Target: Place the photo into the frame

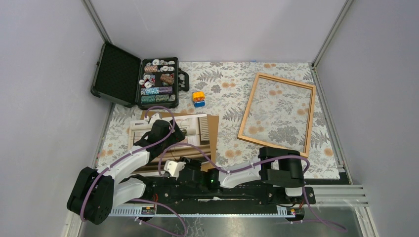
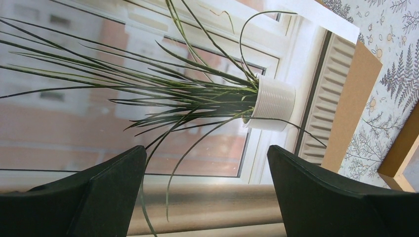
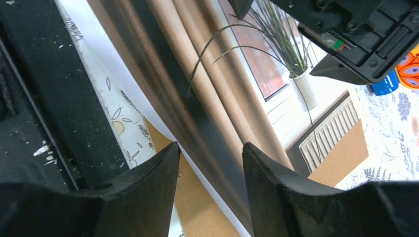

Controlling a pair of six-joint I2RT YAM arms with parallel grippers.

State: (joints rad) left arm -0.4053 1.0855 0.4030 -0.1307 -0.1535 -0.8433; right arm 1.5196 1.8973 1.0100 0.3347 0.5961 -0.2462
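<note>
Left tool [image 2: 206,163] hovers wide open over the photo [image 2: 99,128]; right tool [image 3: 210,153], reaching leftward, partly open.

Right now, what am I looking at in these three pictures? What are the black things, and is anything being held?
It is a robot with two arms fixed to the edge of a table. One picture looks down from above. The other two come from little cameras on its wrists, so the black shapes at the bottom are each hand's two fingers. On the flowery table lie the photo of a plant, resting on a brown board, an empty wooden frame, an open black case of small bits, and a little orange and blue block. The left hand and the right hand are both open, close over the photo. Neither holds anything yet.
</note>
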